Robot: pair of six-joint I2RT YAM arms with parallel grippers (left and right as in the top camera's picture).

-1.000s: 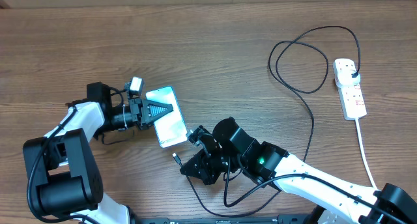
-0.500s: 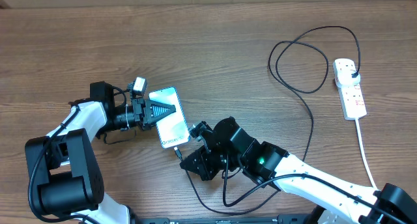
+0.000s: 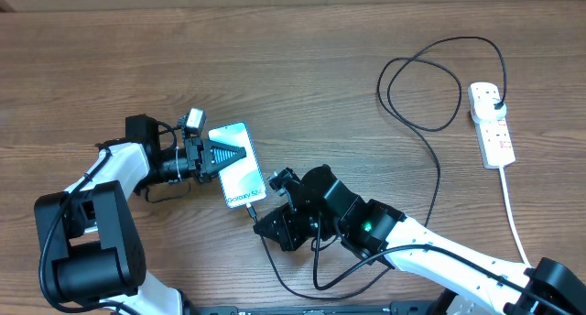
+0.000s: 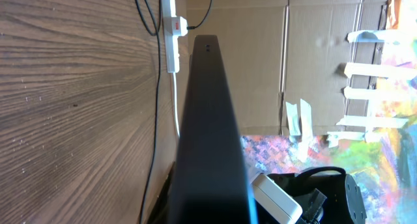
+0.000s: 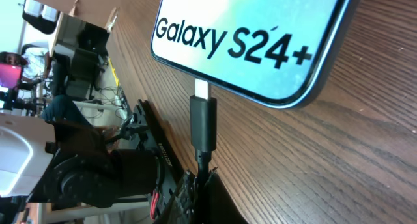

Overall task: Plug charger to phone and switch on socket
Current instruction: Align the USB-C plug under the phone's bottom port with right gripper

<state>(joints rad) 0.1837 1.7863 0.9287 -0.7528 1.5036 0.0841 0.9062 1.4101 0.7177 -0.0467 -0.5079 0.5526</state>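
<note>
Phone (image 3: 241,181) clamped in left gripper (image 3: 221,157); right gripper (image 3: 259,221) pinched tight on charger (image 5: 203,123), tip touching phone's port.

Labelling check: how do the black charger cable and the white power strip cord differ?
The charger cable is black and thin; the cord is white and thicker. The cable loops toward the phone; the cord runs nearly straight. Both start at the power strip.

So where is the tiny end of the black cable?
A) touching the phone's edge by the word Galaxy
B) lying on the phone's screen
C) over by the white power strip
A: the right wrist view shows the tip of the charger meeting the edge of the phone right by the Galaxy lettering.
</note>
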